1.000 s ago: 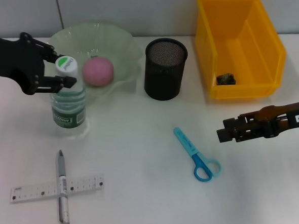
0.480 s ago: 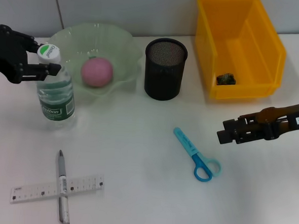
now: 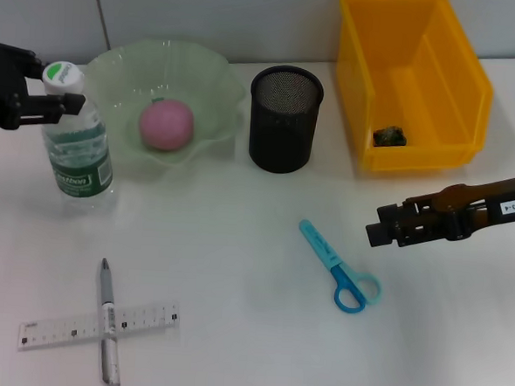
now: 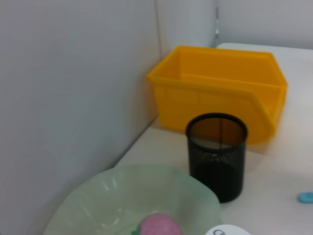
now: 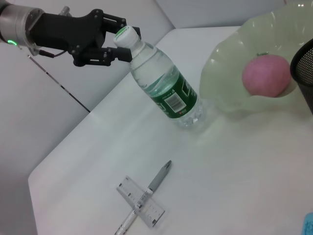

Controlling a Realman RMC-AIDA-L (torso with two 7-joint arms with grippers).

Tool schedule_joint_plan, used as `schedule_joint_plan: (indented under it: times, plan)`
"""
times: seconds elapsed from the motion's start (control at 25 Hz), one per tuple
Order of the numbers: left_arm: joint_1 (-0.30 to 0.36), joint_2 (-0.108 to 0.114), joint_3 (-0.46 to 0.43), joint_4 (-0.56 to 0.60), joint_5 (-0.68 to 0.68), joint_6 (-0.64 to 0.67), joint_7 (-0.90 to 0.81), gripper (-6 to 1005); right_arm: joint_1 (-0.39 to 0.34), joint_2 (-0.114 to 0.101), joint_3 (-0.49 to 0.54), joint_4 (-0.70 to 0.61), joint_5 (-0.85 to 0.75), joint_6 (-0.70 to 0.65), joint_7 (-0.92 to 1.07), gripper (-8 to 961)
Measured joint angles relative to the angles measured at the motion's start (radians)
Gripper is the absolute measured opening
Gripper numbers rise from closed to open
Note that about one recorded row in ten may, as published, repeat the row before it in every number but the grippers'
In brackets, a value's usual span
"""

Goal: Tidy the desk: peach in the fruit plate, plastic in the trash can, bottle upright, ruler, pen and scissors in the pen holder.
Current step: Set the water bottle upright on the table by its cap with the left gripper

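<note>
Left gripper (image 3: 57,102) fingers wrap the bottle (image 3: 74,147) neck — right gripper's (image 3: 376,234) empty, open or closed unclear.

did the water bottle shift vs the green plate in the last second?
Yes. The clear plastic water bottle, held at the cap by the left claw, moved to the robot's left, off the pale green fruit plate's front edge.

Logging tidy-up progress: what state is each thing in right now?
Water bottle: upright, capped, neck in left gripper.
Peach: in fruit plate.
Pen holder: empty.
Trash can: holds plastic scrap.
Scissors: closed, flat.
Pen: across ruler.
Right gripper: empty.
</note>
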Motion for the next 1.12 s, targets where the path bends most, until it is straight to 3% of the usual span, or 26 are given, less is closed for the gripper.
schedule_joint_plan:
  times: [0.68,1.12]
  plan:
    - [0.048,0.005,-0.059,-0.017,-0.004,-0.07,-0.07,439,0.009,0.009,0.006,0.0,0.0,0.007,0.002,732]
    - [0.05,-0.014,-0.085,-0.04,-0.027,-0.115,-0.094,438,0.022,0.01,0.01,-0.005,0.001,-0.002,0.004,732]
